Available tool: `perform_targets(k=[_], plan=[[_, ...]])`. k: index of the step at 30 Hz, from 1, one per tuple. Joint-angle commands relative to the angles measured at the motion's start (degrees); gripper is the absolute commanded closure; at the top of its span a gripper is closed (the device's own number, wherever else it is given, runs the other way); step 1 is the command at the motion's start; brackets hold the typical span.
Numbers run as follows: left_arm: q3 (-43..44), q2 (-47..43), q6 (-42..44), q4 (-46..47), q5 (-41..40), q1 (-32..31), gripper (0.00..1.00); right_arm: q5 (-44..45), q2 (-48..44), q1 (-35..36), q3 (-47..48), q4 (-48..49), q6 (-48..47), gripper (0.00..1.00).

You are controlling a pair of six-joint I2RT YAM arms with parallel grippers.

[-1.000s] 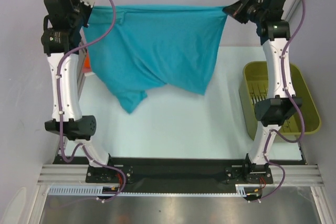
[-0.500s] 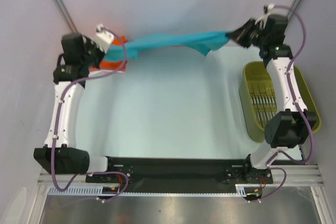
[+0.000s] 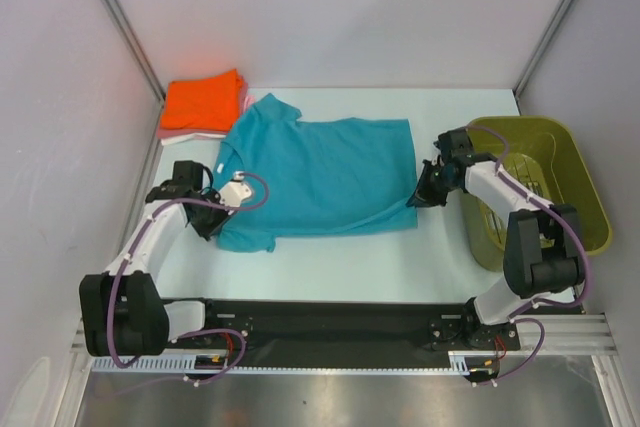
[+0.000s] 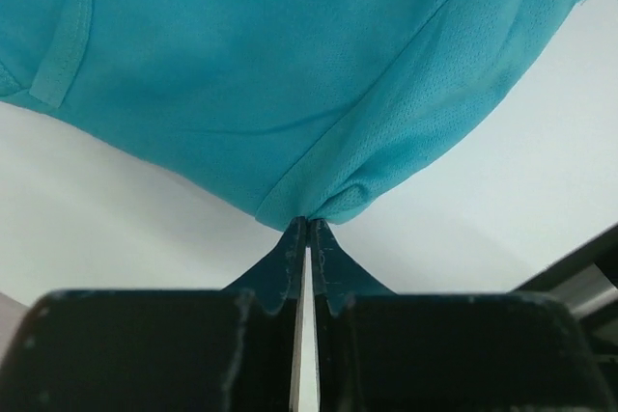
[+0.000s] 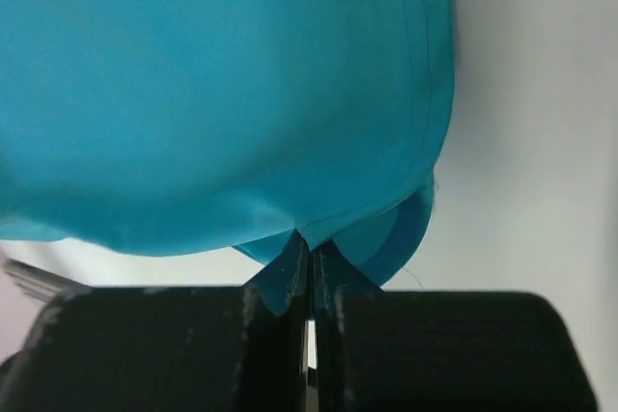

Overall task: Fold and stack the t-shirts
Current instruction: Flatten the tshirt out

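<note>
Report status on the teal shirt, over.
Left gripper shut on teal t-shirt, near-left corner. Right gripper shut on near-right corner. Shirt spread flat on table. Nothing on it.

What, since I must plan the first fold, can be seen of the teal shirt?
The teal shirt is plain soft knit with short sleeves and stitched hems. It lies spread nearly flat on the table, collar to the left, hem to the right. The left hand pinches a sleeve edge, the right hand a hem corner.
</note>
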Motion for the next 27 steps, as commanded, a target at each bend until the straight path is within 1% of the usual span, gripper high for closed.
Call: perform_targets(k=[1, 2, 4, 5, 6, 7, 8, 9, 10, 11, 13, 15, 16, 17, 18, 19, 21, 22, 23, 25, 27], plan=[[-1.28, -2.96, 5.37, -4.81, 2.37, 0.52, 0.93, 8.44, -3.9, 1.74, -0.78, -2.32, -2.66, 0.98], [-1.19, -3.22, 5.81, -6.13, 2.98, 0.61, 0.9, 9.58, -4.34, 2.27, -1.14, -3.02, -2.66, 0.97], [-0.32, -3.57, 6.69, -9.55, 3.42, 0.61, 0.84, 10.73, -4.52, 2.28, -2.28, -3.55, -3.01, 0.91], [0.04, -3.74, 6.52, -10.01, 3.51, 0.61, 0.74, 12.57, -4.69, 2.36, -2.37, -4.16, -3.18, 0.87], [0.47, -4.09, 5.21, -9.92, 3.69, 0.61, 0.67, 13.63, -4.96, 2.28, -2.72, -4.6, -3.53, 0.74], [1.17, -4.27, 4.24, -9.31, 3.52, 0.7, 0.6, 14.94, -4.96, 2.36, -2.72, -4.96, -3.8, 0.7], [1.62, -4.53, 1.53, -8.61, 3.43, 0.61, 0.47, 15.57, -5.05, 2.36, -2.55, -5.92, -3.98, 0.65], [2.06, -4.62, -0.41, -6.52, 2.3, 0.7, 0.42, 16.01, -5.57, 2.45, -2.29, -6.62, -3.89, 0.62], [3.28, -4.71, -2.34, -5.54, 1.59, 0.79, 0.4, 16.71, -6.01, 2.71, -2.11, -7.67, -3.89, 0.59], [4.16, -4.89, -5.14, -5.09, 1.23, 0.79, 0.39, 17.24, -6.8, 3.15, -2.02, -8.38, -3.8, 0.55], [7.23, -5.41, -6.49, -6.57, 2.36, 0.79, 0.4, 19.34, -9.34, 5.17, -1.93, -9.61, -3.71, 0.55], [8.65, -6.82, -4.83, -11.12, 4.65, -0.17, 0.48, 20.4, -10.84, 6.84, -2.54, -11.11, -3.45, 0.55], [7.61, -7.52, -4.04, -11.85, 4.22, -0.88, 0.54, 21.62, -12.07, 8.15, -3.76, -11.29, -2.93, 0.55], [6.21, -8.92, -2.55, -12.29, 3.17, -4.97, 0.58, 21.55, -12.51, 8.6, -4.65, -11.11, -2.66, 0.57], [4.28, -9.98, -1.93, -12.21, 1.77, -7.01, 0.6, 21.55, -12.87, 8.95, -5.53, -10.85, -2.49, 0.59], [0.17, -12.07, -0.7, -12.03, -0.24, -11.21, 0.6, 21.03, -13.74, 9.13, -7.28, -9.37, -2.31, 0.61], [-3.9, -14.54, 0.27, -10.81, -2.62, -15.71, 0.55, 20.32, -14.71, 9.31, -8.43, -7.34, -2.39, 0.62], [-7.22, -15.6, 0.71, -10.02, -3.94, -17.74, 0.51, 17.53, -14.89, 9.39, -8.78, -5.42, -2.57, 0.61], [-8.65, -17.53, 2.02, -9.14, -6.48, -20.8, 0.46, 16.9, -14.54, 9.57, -9.05, -4.62, -2.92, 0.61], [-12.33, -18.51, 3.61, -6.07, -8.69, -22.06, 0.41, 16.28, -12.62, 9.57, -8.96, -3.99, -2.84, 0.61], [-14.19, -17.99, 5.02, -2.46, -12.21, -22.42, 0.39, 15.32, -9.02, 9.57, -8.96, -3.64, -2.83, 0.59]])
